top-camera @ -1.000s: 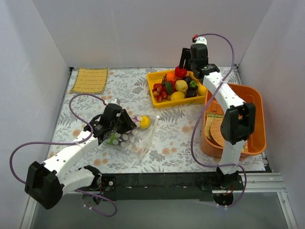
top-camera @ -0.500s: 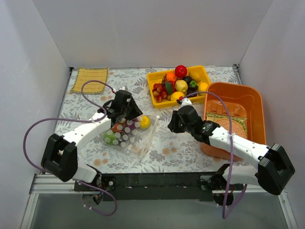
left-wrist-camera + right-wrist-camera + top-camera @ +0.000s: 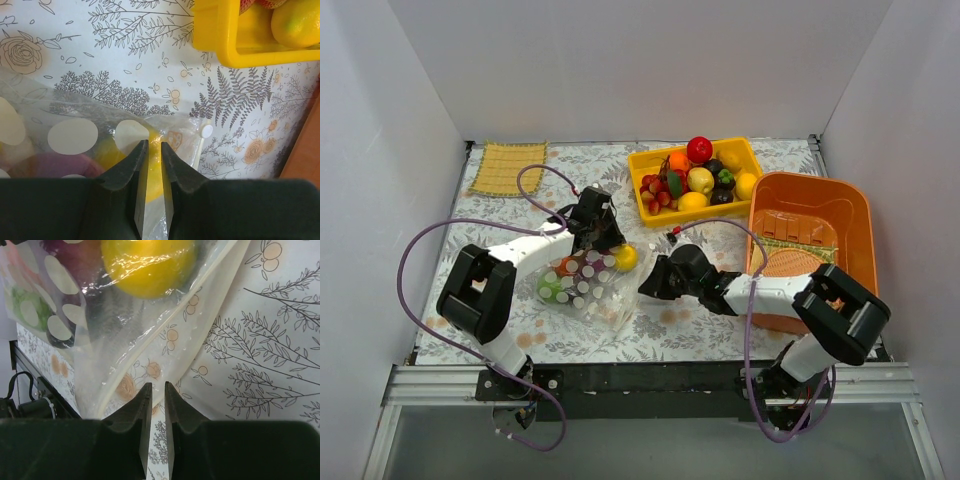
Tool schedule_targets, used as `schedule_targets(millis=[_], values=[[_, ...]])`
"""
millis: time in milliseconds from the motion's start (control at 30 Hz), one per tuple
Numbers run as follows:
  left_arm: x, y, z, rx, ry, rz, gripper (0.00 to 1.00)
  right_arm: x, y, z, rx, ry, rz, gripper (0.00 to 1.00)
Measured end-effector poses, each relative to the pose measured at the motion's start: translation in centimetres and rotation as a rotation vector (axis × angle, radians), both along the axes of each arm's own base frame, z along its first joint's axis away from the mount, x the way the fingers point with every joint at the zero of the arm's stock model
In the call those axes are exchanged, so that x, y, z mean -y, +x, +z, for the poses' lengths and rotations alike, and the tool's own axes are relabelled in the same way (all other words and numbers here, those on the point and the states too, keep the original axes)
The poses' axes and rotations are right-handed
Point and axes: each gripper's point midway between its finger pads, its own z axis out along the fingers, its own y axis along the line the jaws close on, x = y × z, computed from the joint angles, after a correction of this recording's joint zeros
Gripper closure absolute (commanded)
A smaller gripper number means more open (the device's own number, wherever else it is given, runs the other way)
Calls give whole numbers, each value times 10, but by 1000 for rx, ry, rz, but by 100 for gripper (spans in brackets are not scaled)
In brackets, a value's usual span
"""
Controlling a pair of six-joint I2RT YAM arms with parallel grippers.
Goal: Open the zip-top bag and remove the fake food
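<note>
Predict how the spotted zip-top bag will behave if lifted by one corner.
The zip-top bag would probably sag and fold: its thin clear film lies crinkled. The round yellow fruit inside would likely roll to the lowest point, shifting the load. The glossy film may slip.

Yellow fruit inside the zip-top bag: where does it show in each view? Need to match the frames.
Top external: the yellow fruit is left of centre, at the upper right end of the zip-top bag.
Left wrist: low centre, under the film and partly hidden.
Right wrist: top centre, cut off by the top edge.
Shared landmark: the bag's whitish round spots, seen in all three views.
</note>
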Motion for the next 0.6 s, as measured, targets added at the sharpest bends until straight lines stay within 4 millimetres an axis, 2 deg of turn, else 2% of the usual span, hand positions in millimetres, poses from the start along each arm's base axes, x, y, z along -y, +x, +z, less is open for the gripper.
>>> schedule_targets(millis=[100,167,233,267,467,600], values=[[0,-1,-2,-2,2,0,85,-6,2,-11,-25,12,-7,73],[-1,-2,-5,-5,4,0,86,-9,4,-17,-38,13,-12,65],[-3,-5,-10,-13,8,0,86,-14,7,-19,-45,22,-20,62],[-4,-7,-12,-20,11,1,86,-16,9,-19,-44,27,-21,58],[-10,-18,-27,-52,27,4,86,-26,18,-7,-23,69,-33,51],[-14,-24,-32,-65,33,6,87,-30,21,-2,-14,90,-38,35]])
